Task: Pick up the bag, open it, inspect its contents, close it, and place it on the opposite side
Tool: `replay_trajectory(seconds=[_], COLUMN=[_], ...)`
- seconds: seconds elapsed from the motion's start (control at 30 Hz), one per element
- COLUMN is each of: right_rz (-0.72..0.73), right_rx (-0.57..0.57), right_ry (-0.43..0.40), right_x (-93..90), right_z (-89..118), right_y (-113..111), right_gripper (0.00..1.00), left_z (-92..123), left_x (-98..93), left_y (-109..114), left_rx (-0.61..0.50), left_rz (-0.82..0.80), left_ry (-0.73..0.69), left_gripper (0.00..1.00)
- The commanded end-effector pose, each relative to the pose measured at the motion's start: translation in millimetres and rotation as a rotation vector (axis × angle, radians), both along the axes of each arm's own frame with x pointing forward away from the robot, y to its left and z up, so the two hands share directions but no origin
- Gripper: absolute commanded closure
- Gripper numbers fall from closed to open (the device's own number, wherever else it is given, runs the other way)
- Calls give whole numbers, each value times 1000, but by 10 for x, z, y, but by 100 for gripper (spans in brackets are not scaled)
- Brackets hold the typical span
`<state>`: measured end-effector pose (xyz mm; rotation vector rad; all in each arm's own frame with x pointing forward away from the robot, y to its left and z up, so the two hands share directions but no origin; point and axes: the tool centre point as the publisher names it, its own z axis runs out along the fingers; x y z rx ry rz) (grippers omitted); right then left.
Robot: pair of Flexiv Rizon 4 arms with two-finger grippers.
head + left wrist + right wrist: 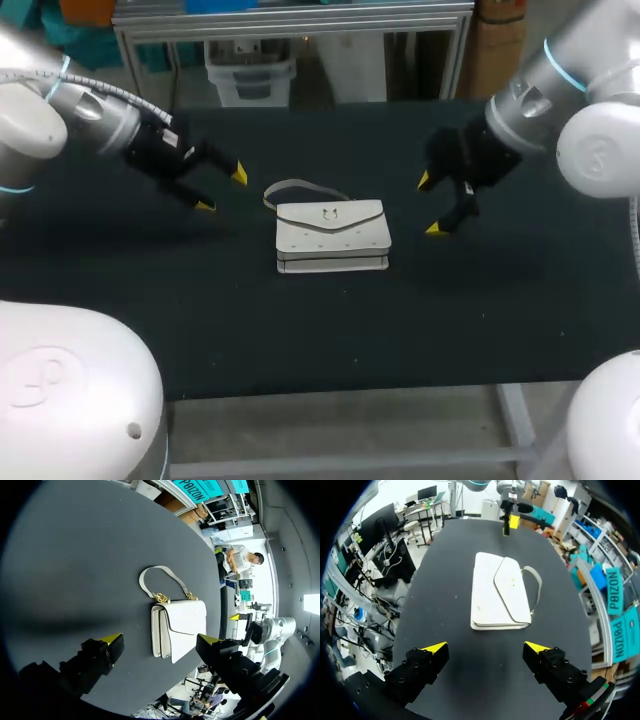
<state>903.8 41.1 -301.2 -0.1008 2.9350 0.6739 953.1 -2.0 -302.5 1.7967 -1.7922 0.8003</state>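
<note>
A small white handbag (331, 236) with a closed flap and a thin strap (290, 187) lies flat near the middle of the black table (330, 330). My left gripper (222, 190) hovers open to the bag's left, nothing between its yellow tips. To the bag's right my right gripper (430, 205) is open and empty as well. In the left wrist view the bag (180, 629) lies ahead of the open gripper (161, 640), strap (156, 577) on its far side. The right wrist view has the bag (499, 591) ahead of its open gripper (486, 647), with the left gripper's yellow tip (513, 522) beyond.
The dark table top surrounds the bag on all sides, with its front edge (400, 388) near me and an aluminium frame (290, 22) along the back. My arm bases (70, 400) stand at the front corners.
</note>
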Motion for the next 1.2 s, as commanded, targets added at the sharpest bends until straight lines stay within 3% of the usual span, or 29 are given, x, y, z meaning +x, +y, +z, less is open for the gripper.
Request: replay_trajectory(seconds=[0.03, 0.5, 0.7, 1.2], right_rz=[-30, -34, -40, -40], right_rx=[-28, -96, -125, -125], right_ry=[-59, -110, -171, -171], right_x=[-102, -259, -344, -344], right_z=[18, 5, -12, -12], right_y=[56, 144, 232, 232], right_gripper=[0, 0, 0, 0], left_z=[81, 174, 235, 235], left_x=[84, 229, 271, 271], left_y=[29, 155, 146, 146], left_rx=[38, 150, 186, 186], left_rz=[-29, -100, -128, -128], left_ry=[9, -81, 127, 127], left_gripper=[0, 0, 0, 0])
